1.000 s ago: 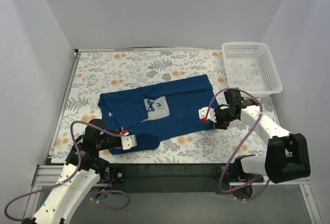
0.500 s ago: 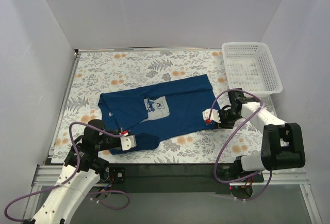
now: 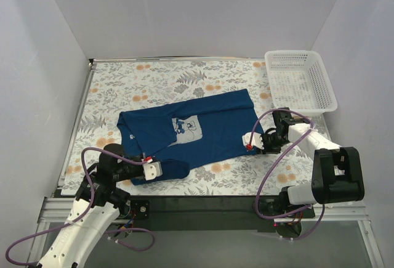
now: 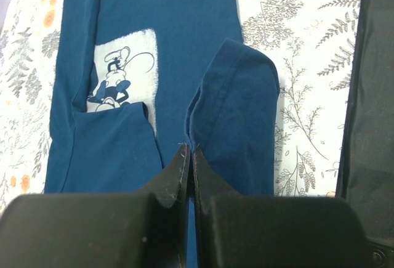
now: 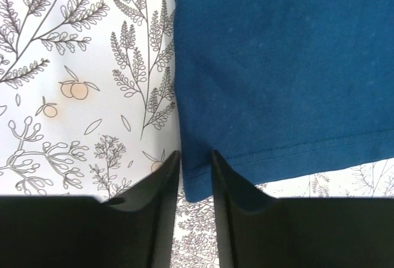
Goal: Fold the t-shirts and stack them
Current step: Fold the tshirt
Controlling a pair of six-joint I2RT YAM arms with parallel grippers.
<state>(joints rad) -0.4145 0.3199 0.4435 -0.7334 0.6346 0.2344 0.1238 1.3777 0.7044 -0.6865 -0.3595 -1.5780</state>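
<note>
**Desk:** Navy cotton on a flower print. Where does the shirt lie?

**Photographer:** One navy t-shirt (image 3: 203,126) lies mid-table on the floral tablecloth (image 3: 154,77). Its long axis runs side to side, with the sleeve (image 4: 237,95) and mouse print (image 3: 188,126) toward the left arm and the hem toward the right. The white lattice basket (image 3: 289,53) stands well apart at the far right corner.

**Desk:** And the grippers?

**Photographer:** Each arm has the end nearer to it. The left gripper (image 4: 188,154) has its jaws pressed together on a ridge of cloth beside the sleeve, at the shirt's near edge. The right gripper (image 5: 196,157) is low at the near hem corner (image 5: 194,185). Its jaws stand narrowly apart, and that corner lies in the gap between them.

**Desk:** Has it got a hold there?

**Photographer:** By my reading, not yet, because the gap looks wider than the cloth is thick. From those jaws, the body of the shirt spreads ahead and to one side.

**Desk:** So what does the fold depend on?

**Photographer:** Probably on both near-edge points. If they are lifted together, square to the long axis, the near half could go over the far half.
</note>
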